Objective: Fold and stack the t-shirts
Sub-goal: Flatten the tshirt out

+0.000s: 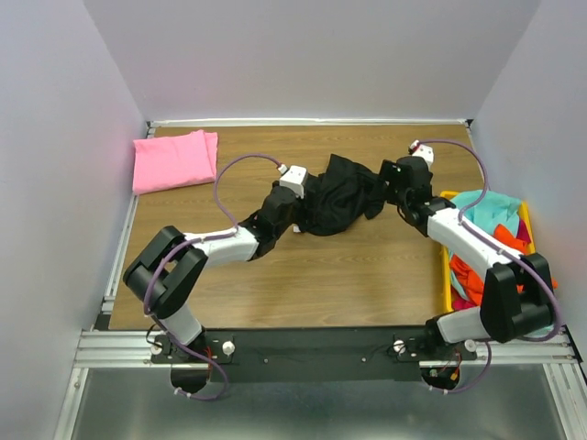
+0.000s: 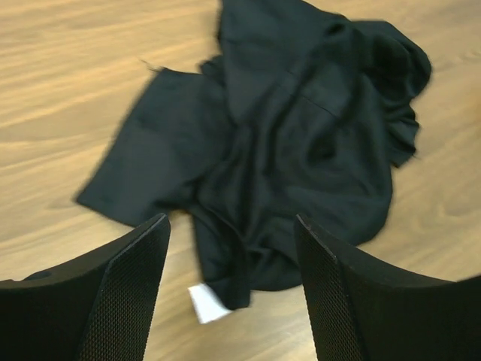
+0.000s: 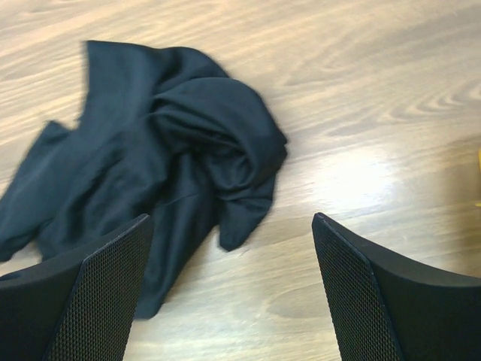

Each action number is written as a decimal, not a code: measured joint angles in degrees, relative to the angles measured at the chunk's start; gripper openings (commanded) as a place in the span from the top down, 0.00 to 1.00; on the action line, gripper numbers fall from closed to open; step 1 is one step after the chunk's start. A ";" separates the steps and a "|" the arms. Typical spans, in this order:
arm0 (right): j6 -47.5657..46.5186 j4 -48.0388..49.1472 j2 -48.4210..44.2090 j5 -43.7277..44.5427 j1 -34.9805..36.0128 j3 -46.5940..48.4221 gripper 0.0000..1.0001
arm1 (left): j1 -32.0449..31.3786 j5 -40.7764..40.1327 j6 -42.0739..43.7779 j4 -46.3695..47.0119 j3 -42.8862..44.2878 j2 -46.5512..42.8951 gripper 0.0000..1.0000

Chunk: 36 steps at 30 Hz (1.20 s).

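The black t-shirt [image 1: 339, 194] lies crumpled on the tabletop [image 1: 367, 275], its long axis running side to side between the two arms. The folded pink t-shirt [image 1: 174, 160] is well off to its left. The left hand [image 2: 231, 226] hovers at the black shirt's left end, released and empty, with cloth straight ahead between its fingers. The right hand [image 3: 231, 222], also released and empty, sits just beside the right end with the cloth ahead and leftward, so the left looks nearer for a pinch.

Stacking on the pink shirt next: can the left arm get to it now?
Probably yes. The pink t-shirt lies in the far left corner, on that arm's side, with only bare table between; the left gripper is open and empty over the black t-shirt.
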 measured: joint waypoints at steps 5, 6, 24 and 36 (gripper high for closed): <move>0.37 0.68 5.57 -2.40 -3.89 0.07 0.08 | -1.14 0.31 -1.95 0.52 0.04 0.92 0.27; 0.42 0.98 6.69 -2.95 -4.48 0.13 0.08 | -1.14 0.35 -2.25 0.66 0.00 0.92 0.27; 2.62 4.42 21.49 -12.63 -7.32 4.76 0.19 | -1.05 0.48 -5.05 -0.66 -2.05 3.82 0.30; 2.71 4.61 22.45 -13.77 -8.04 4.98 0.25 | -1.05 0.52 -5.27 -2.58 -1.92 8.15 0.47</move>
